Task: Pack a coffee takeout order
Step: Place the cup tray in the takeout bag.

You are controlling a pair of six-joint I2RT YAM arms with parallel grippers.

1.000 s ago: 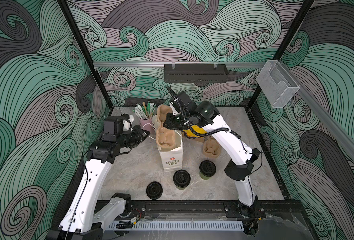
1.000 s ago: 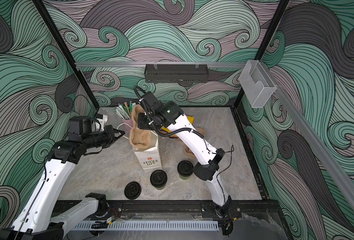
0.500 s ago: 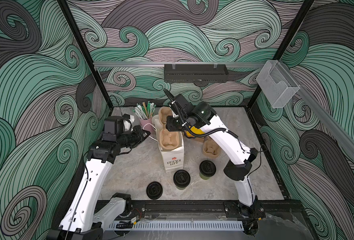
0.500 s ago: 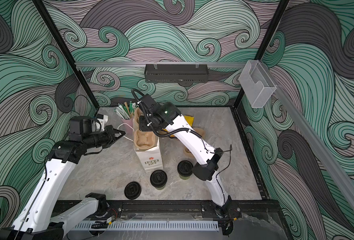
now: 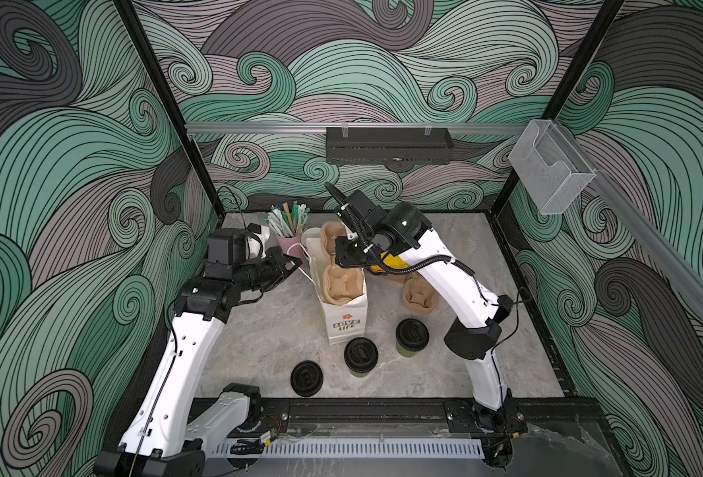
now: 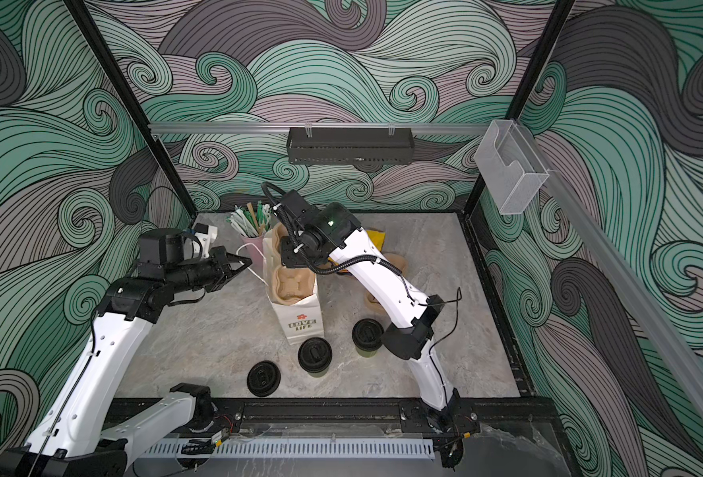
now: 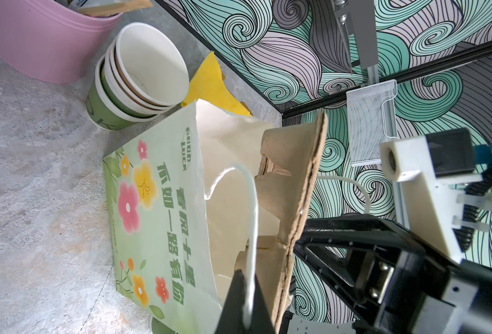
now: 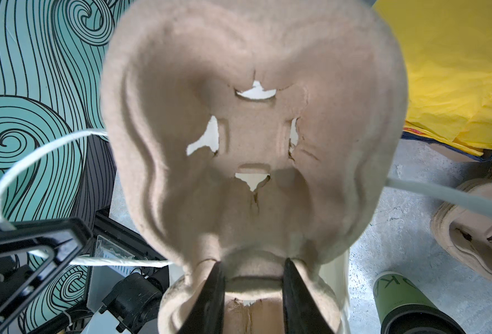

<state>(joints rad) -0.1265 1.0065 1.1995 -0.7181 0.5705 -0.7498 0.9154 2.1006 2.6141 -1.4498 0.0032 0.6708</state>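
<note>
Above the tabletop (image 5: 259,330), left fingers (image 7: 230,312) pinch shut on the cord handle (image 7: 252,208); right fingers (image 8: 211,303) clamp the pulp carrier (image 8: 253,144).

Pulp carrier (image 5: 340,284) across bag (image 5: 347,326) mouth

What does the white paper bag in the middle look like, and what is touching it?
The paper bag is white and stands upright on the grey stone-look table with its mouth open. Its narrow side says LOVE LIFE. Its wide side is pale green with pink and yellow flowers and printed characters. It has thin white cord handles. The left gripper is shut on one handle. A brown moulded cup carrier sticks partly out of the mouth, gripped by the right gripper.
</note>
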